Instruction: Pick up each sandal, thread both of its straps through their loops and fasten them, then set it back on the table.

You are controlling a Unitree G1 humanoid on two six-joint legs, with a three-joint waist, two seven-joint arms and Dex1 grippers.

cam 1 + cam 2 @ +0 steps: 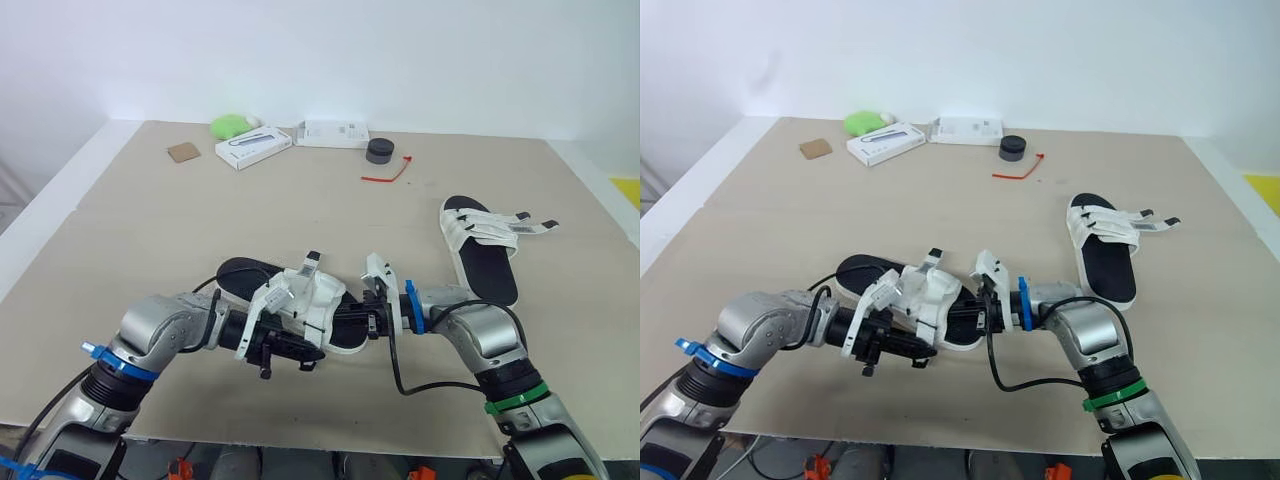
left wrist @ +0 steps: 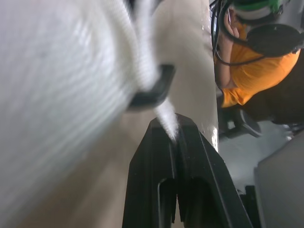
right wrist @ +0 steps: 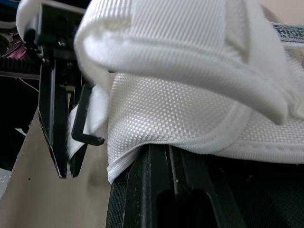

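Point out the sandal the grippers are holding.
The near sandal, held between the left gripper, which pinches its strap, and the right gripper. The other sandal lies flat on the table, untouched.

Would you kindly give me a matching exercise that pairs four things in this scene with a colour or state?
Things: 1 near sandal; 2 far sandal; 3 zip tie; 4 left pincer.
States: A red; B shut on a white strap tip; C lying unheld at the right; D gripped, nearest the robot.
Pairs: 1-D; 2-C; 3-A; 4-B.
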